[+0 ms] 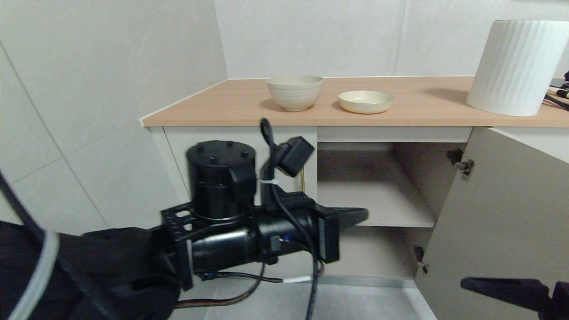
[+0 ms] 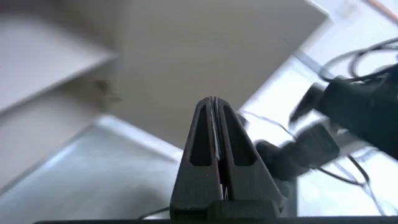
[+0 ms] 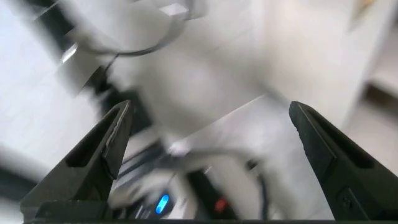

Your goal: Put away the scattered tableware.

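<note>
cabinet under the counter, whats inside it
Inside the open cabinet one shelf shows, with no dishes on its visible part. The left gripper and its arm cover the lower left part, so anything there is hidden.

The left gripper [image 2: 213, 104] is formed of matte black, wedge-shaped fingers [image 2: 199, 146] with recessed panels. Behind it, a black cylindrical housing [image 1: 221, 178] ringed with screws is mounted. Above it, a boxy black wrist camera [image 1: 293, 155] is bracketed, bound by a white zip tie [image 1: 269, 181]. Black cables [image 1: 314, 284] are routed rearward into a black fabric sleeve [image 1: 111, 258].
</note>
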